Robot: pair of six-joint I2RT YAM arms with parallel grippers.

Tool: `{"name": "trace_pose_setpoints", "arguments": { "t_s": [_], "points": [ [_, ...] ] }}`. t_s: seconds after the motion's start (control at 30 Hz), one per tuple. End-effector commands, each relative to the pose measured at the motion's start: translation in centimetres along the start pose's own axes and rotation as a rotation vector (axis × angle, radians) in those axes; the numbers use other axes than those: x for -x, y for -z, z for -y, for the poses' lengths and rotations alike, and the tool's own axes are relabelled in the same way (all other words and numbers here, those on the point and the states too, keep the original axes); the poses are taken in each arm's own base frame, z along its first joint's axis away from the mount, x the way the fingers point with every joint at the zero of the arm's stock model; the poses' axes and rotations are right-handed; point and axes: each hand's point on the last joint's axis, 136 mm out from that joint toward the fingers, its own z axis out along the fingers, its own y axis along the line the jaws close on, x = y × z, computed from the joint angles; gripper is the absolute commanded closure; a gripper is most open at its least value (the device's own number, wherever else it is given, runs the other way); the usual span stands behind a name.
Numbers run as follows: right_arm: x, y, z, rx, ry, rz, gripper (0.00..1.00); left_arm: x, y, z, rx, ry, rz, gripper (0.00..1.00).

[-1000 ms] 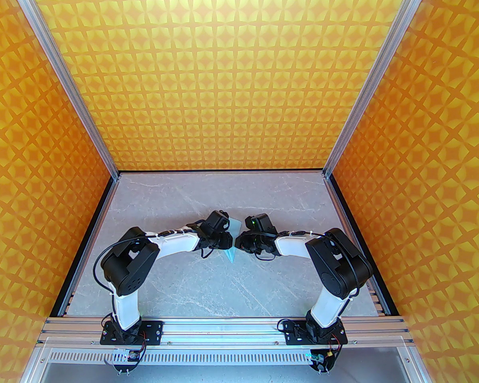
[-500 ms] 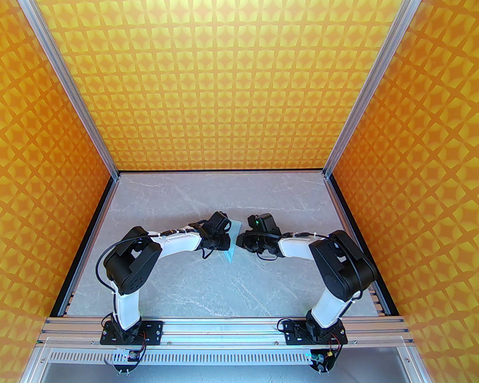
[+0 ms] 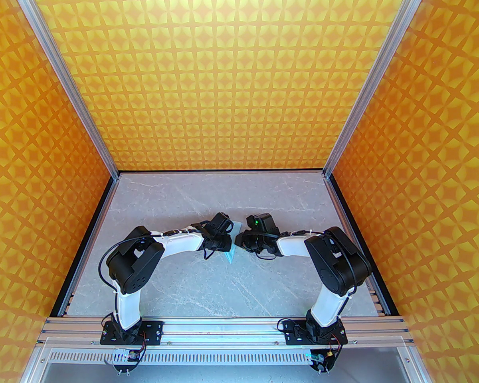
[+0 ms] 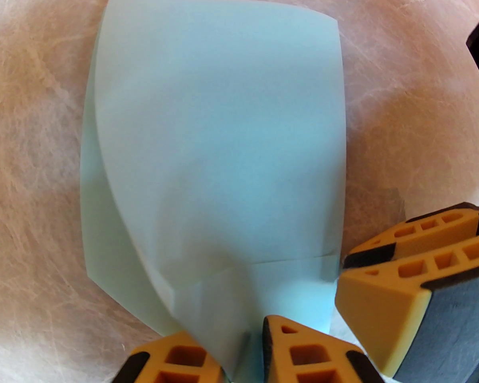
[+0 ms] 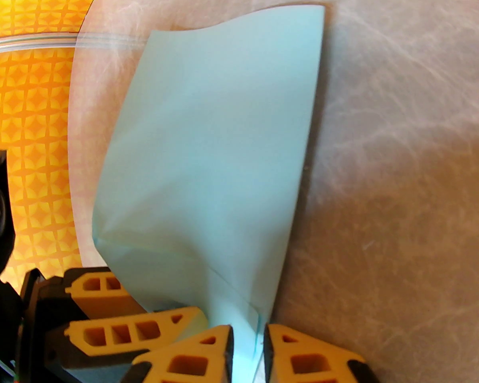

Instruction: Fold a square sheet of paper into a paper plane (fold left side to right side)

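Both closed on paper: left gripper point(image 4: 233, 341) and right gripper point(image 5: 248, 333), side by side, pinch the square sheet of paper point(image 4: 219, 134) at one edge.

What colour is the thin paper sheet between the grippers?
Pale light blue thin paper sheet, clearest in the left wrist view.

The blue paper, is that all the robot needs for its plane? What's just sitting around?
For the job: blue paper, pinched by both claws; left claw; right claw.
Just there: marble table; orange walls; metal frame.
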Motion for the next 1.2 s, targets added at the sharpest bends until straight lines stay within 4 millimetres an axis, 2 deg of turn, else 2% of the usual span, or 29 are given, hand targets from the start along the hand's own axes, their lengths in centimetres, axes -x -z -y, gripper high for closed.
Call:
{"name": "trace_pose_setpoints", "arguments": {
  "t_s": [0.0, 0.2, 0.43, 0.6, 0.67, 0.83, 1.0, 1.17],
  "points": [
    [-0.5, -0.7, 0.8, -0.020, -0.023, -0.020, 0.81, 0.3, 0.0, 0.2, 0.012, -0.025, 0.001, 0.79],
    [-0.7, -0.8, 0.6, -0.040, -0.006, -0.023, 0.81, 0.3, 0.0, 0.2, 0.011, -0.025, 0.003, 0.79],
    [-1.3, -1.2, 1.8, -0.157, 0.002, -0.042, 0.87, 0.6, 0.4, 0.4, 0.006, -0.025, 0.011, 0.79],
    [-1.4, -1.4, 2.9, -0.217, -0.008, -0.051, 0.90, 0.9, 0.9, 0.5, 0.004, -0.035, 0.022, 0.74],
    [-1.4, -1.5, 3.3, -0.238, -0.016, -0.054, 0.90, 1.2, 1.4, 0.5, 0.010, -0.039, 0.032, 0.68],
    [-1.5, -1.6, 3.7, -0.255, -0.019, -0.058, 0.90, 2.2, 2.7, 0.0, 0.028, -0.040, 0.062, 0.65],
    [-1.4, -1.6, 3.4, -0.248, -0.013, -0.062, 0.89, 3.0, 3.3, -0.5, 0.039, -0.037, 0.087, 0.65],
    [-1.5, -1.6, 3.4, -0.247, -0.008, -0.066, 0.88, 3.6, 3.3, -0.2, 0.029, -0.048, 0.106, 0.69]
  ]
}}
